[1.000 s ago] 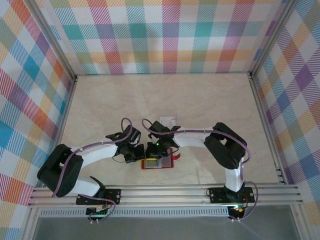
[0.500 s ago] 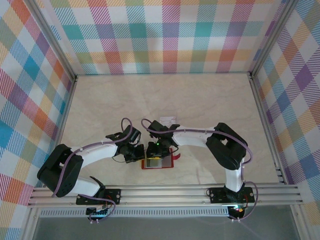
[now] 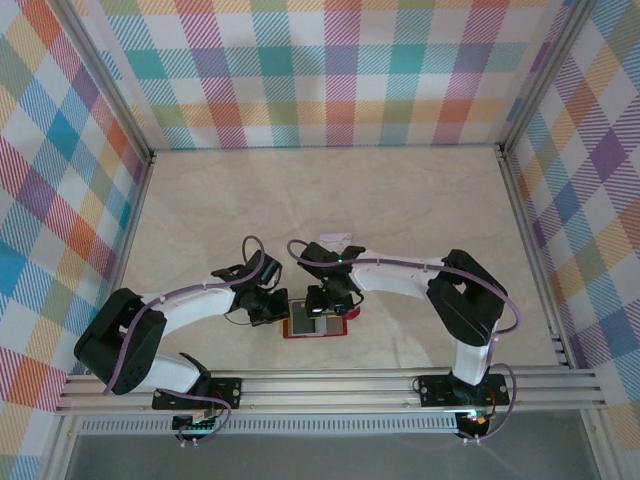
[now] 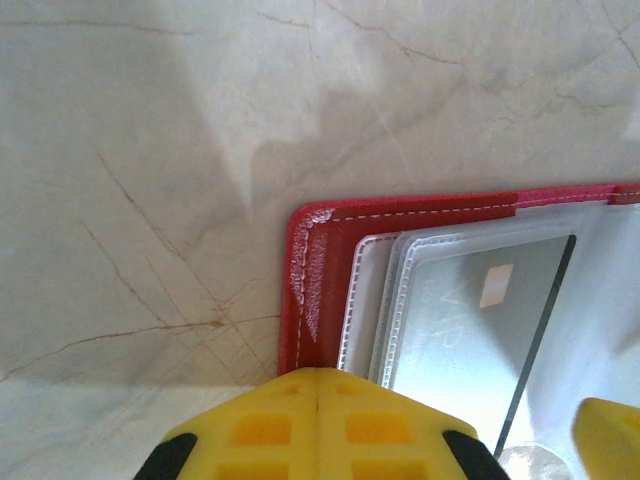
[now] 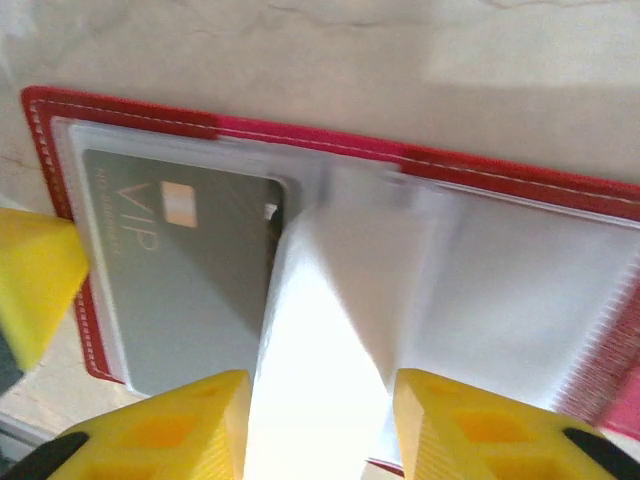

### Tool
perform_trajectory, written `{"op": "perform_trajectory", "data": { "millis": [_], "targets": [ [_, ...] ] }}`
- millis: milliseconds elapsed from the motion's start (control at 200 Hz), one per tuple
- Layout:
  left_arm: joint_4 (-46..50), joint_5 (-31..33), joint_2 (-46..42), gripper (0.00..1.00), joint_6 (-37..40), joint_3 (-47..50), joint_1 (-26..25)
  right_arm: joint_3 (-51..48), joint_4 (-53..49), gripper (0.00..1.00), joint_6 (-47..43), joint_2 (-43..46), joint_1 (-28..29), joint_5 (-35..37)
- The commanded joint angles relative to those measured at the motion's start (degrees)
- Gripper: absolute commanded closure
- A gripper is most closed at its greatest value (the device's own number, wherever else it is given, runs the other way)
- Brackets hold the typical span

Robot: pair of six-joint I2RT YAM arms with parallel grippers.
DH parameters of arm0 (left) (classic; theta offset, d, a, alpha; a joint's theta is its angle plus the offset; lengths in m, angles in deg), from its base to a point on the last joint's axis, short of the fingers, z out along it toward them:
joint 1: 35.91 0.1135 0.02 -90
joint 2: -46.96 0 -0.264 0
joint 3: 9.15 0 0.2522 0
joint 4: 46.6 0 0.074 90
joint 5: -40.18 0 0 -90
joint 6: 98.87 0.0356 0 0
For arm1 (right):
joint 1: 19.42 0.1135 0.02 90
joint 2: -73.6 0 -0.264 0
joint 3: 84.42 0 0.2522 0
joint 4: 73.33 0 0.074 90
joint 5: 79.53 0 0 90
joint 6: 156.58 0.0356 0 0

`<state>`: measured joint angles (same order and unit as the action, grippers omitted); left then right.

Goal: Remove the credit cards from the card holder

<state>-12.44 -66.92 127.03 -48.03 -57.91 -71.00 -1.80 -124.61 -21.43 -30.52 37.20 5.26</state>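
Near the front of the pale surface (image 3: 400, 200) lies the open red card holder (image 3: 316, 329). One grey credit card (image 5: 190, 280) sits in its clear pocket. Left hand (image 4: 318, 400) is clenched shut at the holder's edge. Right hand (image 5: 320, 410) is spread apart, with a clear flap (image 5: 330, 300) between its fingers.

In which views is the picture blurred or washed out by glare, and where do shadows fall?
Right wrist: the clear sleeve between the yellow fingers is blown out white and smeared, while the grey card is readable. Left wrist: the card holder is sharp at its corner; soft shadows cross the table. Top external: evenly lit and sharp.
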Motion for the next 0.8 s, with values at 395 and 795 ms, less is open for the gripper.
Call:
{"op": "perform_trajectory", "data": {
  "millis": [395,795],
  "targets": [
    [3.6,-0.3,0.1,1.0,0.9,0.8,0.0,0.1,-6.5,0.65,-1.7,3.0,0.2,5.5],
    [4.3,-0.3,0.8,1.0,1.5,-0.6,0.0,1.4,-11.4,0.82,-2.7,2.5,0.2,11.2]
  ]
}}
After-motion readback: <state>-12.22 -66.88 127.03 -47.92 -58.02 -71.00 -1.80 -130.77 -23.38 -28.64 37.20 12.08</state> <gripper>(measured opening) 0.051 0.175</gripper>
